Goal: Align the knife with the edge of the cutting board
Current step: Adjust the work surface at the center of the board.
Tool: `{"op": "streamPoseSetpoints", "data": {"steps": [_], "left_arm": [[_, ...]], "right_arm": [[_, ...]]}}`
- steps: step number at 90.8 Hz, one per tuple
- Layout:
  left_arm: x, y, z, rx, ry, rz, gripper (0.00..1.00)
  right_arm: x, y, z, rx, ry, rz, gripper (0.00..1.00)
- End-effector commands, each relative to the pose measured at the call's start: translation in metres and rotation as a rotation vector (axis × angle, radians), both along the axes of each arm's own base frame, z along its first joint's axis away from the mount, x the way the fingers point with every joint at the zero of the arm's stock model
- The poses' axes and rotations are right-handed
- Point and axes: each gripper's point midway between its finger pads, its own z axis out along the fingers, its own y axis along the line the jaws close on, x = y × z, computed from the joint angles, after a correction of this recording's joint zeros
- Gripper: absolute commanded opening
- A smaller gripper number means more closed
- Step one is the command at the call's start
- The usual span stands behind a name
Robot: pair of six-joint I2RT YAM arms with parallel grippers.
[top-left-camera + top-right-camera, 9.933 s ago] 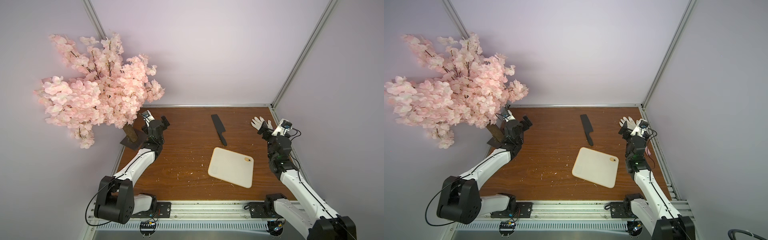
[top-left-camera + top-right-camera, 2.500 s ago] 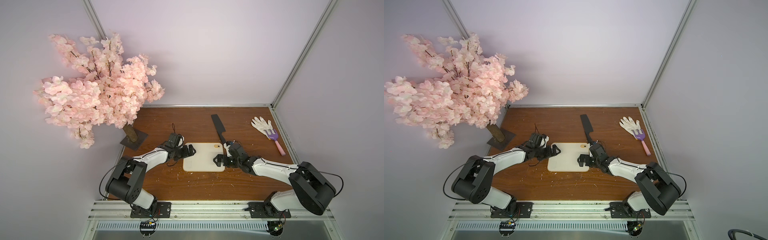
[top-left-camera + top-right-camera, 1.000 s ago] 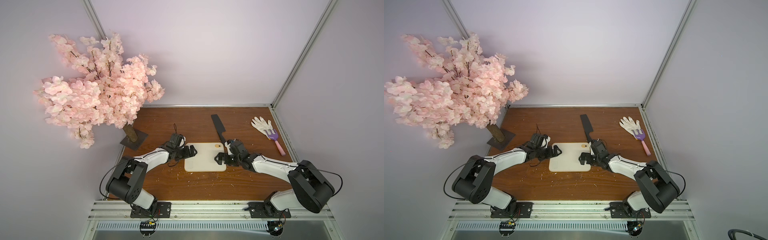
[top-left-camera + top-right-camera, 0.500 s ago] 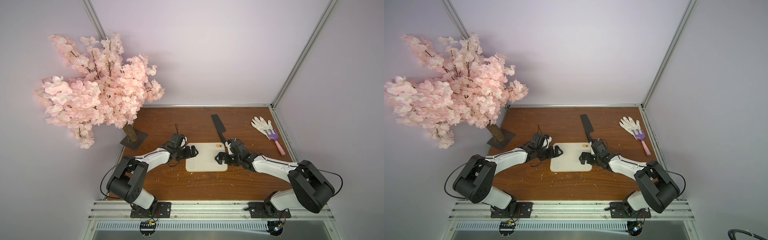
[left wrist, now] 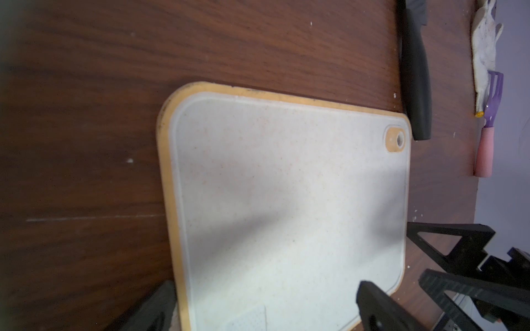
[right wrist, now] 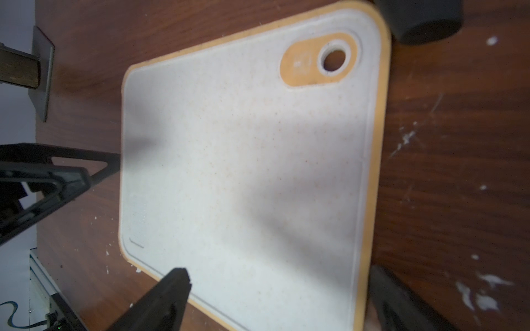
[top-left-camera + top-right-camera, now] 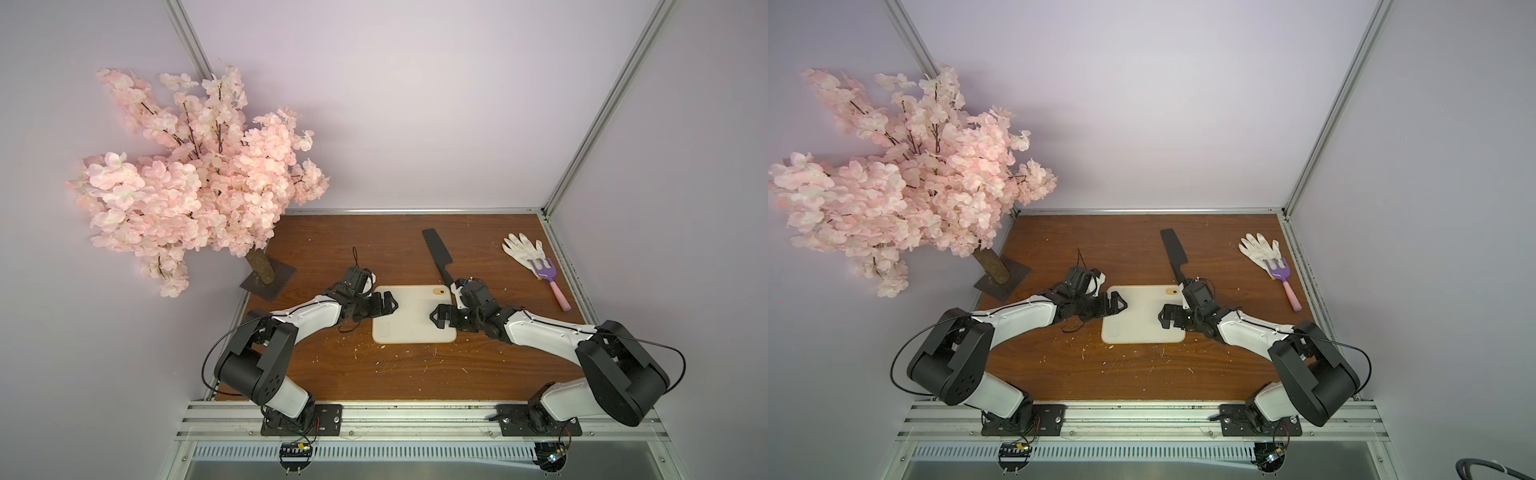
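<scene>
The cream cutting board (image 7: 411, 322) lies flat mid-table, its orange-ringed hole (image 7: 438, 291) at the far right corner. The black knife (image 7: 436, 254) lies slanted beyond that corner, with its handle end (image 5: 417, 120) close beside the corner. My left gripper (image 7: 388, 305) is open at the board's left edge: in the left wrist view one finger (image 5: 156, 311) is beside the rim and the other is over the board (image 5: 286, 186). My right gripper (image 7: 436, 321) is open at the right edge, one finger (image 6: 169, 295) low over the board (image 6: 243, 157). Neither holds anything.
A pink blossom tree on a dark base plate (image 7: 268, 277) stands at the far left. A white glove (image 7: 521, 251) and a purple fork with a pink handle (image 7: 548, 277) lie at the far right. White crumbs (image 7: 386, 357) dot the wood near the front.
The board has slid slightly to the right, with the left gripper following at its left edge and the right gripper giving way. The knife has stayed put.
</scene>
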Motion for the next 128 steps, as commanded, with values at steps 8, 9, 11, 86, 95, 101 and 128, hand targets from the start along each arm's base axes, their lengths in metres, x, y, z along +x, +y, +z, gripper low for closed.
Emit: {"op": "streamPoseSetpoints", "data": {"steps": [8,9,11,86,95,101,128], "left_arm": [[-0.038,0.0,-0.033,0.043,0.166,-0.054,1.0],[-0.038,0.0,-0.033,0.042,0.166,-0.056,1.0],[-0.039,-0.001,-0.033,0.04,0.166,-0.058,1.0],[-0.039,-0.005,-0.033,0.05,0.164,-0.081,1.0],[-0.039,-0.005,-0.033,0.049,0.165,-0.08,1.0],[-0.039,-0.005,-0.033,0.049,0.164,-0.081,1.0],[-0.033,-0.002,-0.024,0.062,0.126,-0.063,1.0]], "right_arm": [[-0.001,0.002,0.01,0.015,-0.005,0.009,0.99],[-0.001,0.002,0.009,0.015,-0.005,0.01,0.99],[0.0,0.002,0.01,0.015,-0.005,0.009,0.99],[-0.005,0.002,0.007,0.033,-0.001,0.008,0.99],[-0.004,0.001,0.007,0.026,-0.005,0.007,0.99],[-0.003,0.001,0.007,0.019,-0.006,0.01,0.99],[0.009,-0.003,0.019,-0.044,-0.028,0.023,0.99]]}}
